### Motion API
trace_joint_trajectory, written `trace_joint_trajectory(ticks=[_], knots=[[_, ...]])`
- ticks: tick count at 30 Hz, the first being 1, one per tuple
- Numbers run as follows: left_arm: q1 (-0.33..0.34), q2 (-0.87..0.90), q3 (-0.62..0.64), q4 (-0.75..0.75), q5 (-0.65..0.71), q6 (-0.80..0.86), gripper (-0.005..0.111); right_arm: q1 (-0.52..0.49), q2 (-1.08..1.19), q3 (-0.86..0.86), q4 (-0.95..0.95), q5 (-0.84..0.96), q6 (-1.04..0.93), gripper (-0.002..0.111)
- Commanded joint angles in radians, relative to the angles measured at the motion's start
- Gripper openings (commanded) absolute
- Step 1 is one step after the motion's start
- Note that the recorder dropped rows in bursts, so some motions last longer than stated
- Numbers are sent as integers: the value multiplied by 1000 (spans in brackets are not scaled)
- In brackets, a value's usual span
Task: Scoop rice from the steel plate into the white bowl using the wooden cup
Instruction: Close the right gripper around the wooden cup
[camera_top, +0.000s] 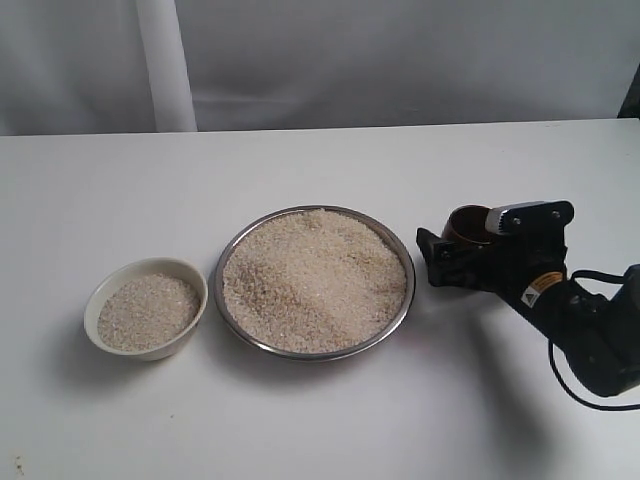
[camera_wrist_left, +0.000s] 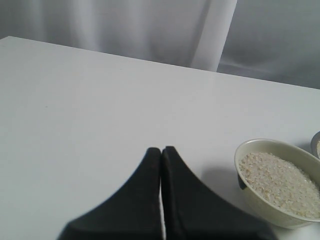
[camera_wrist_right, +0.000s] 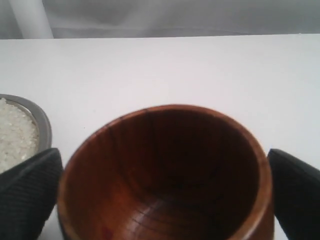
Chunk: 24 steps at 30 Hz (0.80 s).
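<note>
The steel plate (camera_top: 410, 285) sits mid-table, heaped with rice (camera_top: 313, 280). To its left stands the white bowl (camera_top: 147, 263), well filled with rice (camera_top: 148, 310). Right of the plate, my right gripper (camera_top: 466, 240) is open around the wooden cup (camera_top: 467, 222), which stands upright. In the right wrist view the cup (camera_wrist_right: 165, 170) looks empty and dark inside, with a finger (camera_wrist_right: 27, 192) at each side; the plate's rim (camera_wrist_right: 42, 120) shows beside it. My left gripper (camera_wrist_left: 161, 150) is shut on nothing over bare table, near the bowl (camera_wrist_left: 260, 200). It is outside the exterior view.
The table (camera_top: 320, 430) is plain white, with a pale curtain and a white post (camera_top: 165, 65) behind its far edge. The right arm's black cable (camera_top: 575, 385) loops near the right side.
</note>
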Motion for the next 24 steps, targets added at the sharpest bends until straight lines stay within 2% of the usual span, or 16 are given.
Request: trace_joint_trajectory(ticks=[1,16,24], knots=[[0,-2,-4,3,-7,-1,0,2,1,-13,4,22,3,103],[0,-2,-4,3,-7,-1,0,2,1,-13,-13,59,-33,101],[0,-2,-4,3,-7,-1,0,2,1,-13,-13,59,-33,67]])
